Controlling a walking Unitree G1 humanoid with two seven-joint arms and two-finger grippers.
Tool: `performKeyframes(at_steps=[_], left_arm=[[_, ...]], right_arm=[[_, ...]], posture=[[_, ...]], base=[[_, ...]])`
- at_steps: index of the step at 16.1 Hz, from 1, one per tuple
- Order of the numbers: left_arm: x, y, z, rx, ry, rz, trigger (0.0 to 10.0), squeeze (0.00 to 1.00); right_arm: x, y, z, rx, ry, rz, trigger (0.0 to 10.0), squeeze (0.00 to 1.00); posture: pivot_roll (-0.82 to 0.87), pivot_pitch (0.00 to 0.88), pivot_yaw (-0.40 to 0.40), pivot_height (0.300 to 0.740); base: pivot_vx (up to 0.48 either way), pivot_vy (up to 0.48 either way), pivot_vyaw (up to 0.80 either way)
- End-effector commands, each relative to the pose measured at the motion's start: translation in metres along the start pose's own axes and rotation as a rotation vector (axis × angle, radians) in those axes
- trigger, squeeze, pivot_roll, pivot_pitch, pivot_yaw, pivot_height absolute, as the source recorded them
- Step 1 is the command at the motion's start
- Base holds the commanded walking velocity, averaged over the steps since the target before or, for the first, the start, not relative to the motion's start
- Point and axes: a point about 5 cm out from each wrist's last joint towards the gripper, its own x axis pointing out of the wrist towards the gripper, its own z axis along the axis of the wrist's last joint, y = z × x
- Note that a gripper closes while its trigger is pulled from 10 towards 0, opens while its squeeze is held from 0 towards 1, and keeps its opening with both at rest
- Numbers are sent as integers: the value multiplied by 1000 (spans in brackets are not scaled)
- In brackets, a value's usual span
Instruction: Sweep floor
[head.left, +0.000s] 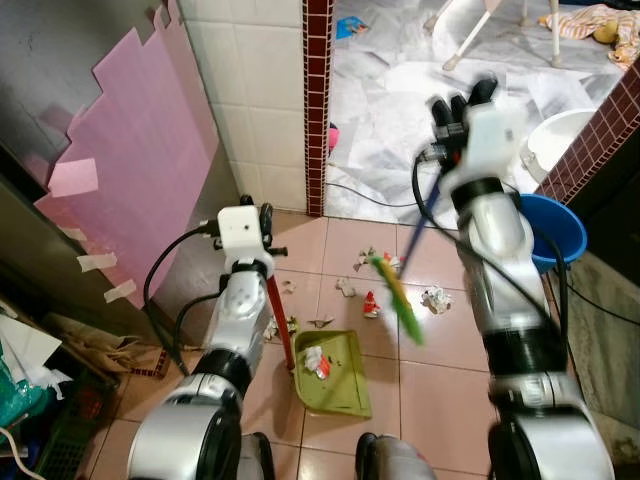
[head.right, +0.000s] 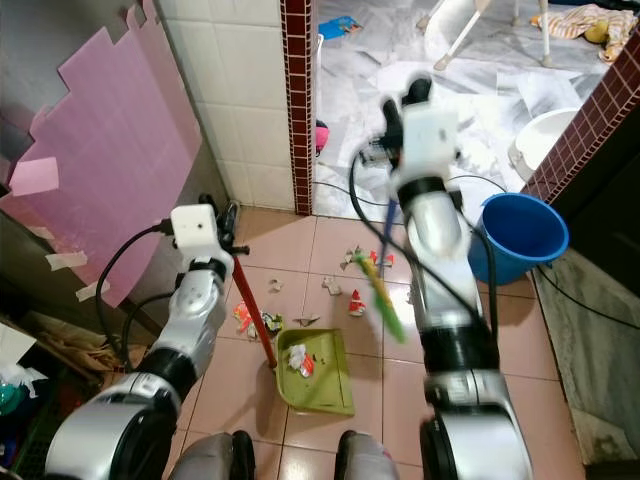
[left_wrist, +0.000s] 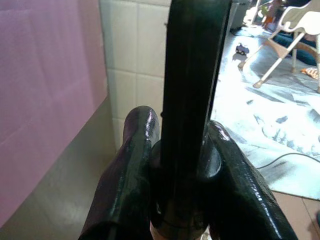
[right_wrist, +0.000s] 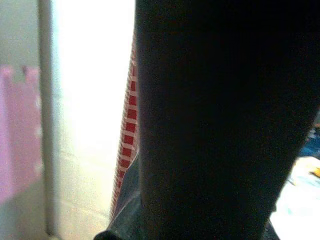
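Head views: left gripper (head.left: 262, 222) clamped on red dustpan handle (head.left: 281, 318), green dustpan (head.left: 335, 375) resting on pink tiles; right gripper (head.left: 462, 110) gripping blurred broom (head.left: 398, 296) above paper scraps (head.left: 436, 299). Left wrist: fingers (left_wrist: 132, 165) closed around dark handle. Right wrist: dark, indistinct.

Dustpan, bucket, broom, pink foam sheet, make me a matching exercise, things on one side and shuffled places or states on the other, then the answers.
Things
1. dustpan
2. bucket
3. broom
4. pink foam sheet

Places or states
A. leaning against the wall on the robot's left
B. on the tiled floor with some litter already in it
C. standing by the brick-tiled wall on the robot's right
D. blurred, its green head over the scattered litter

Pairs: 1-B, 2-C, 3-D, 4-A
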Motion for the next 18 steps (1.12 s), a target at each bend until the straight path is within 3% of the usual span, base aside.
performKeyframes(at_steps=[1, 5, 7, 9, 13, 18], left_arm=[[-1, 7, 5, 11, -45, -19, 10000, 0], [-8, 32, 13, -24, -74, -18, 10000, 0], [-16, 41, 27, 45, -152, -29, 10000, 0], [-19, 43, 31, 58, -165, -38, 10000, 0], [-31, 46, 45, 78, -195, -18, 10000, 0], [-35, 42, 49, 56, -179, -32, 10000, 0]], right_arm=[[-9, -4, 0, -66, -22, -45, 10000, 0], [-37, -12, -22, -130, 50, -150, 10000, 0], [-48, -19, -35, -96, 99, -227, 10000, 0], [-51, -17, -39, -67, 115, -241, 10000, 0], [-48, 11, -41, 35, 119, -171, 10000, 0], [-40, 17, -42, 25, 114, -118, 10000, 0]], posture=[[-83, 39, 45, 740], [-84, 0, 74, 740], [-75, 0, 84, 740], [-63, 0, 85, 740], [-32, 0, 69, 740], [-26, 0, 57, 740]], base=[[0, 0, 0], [0, 0, 0], [0, 0, 0], [0, 0, 0], [0, 0, 0], [0, -74, -800]])
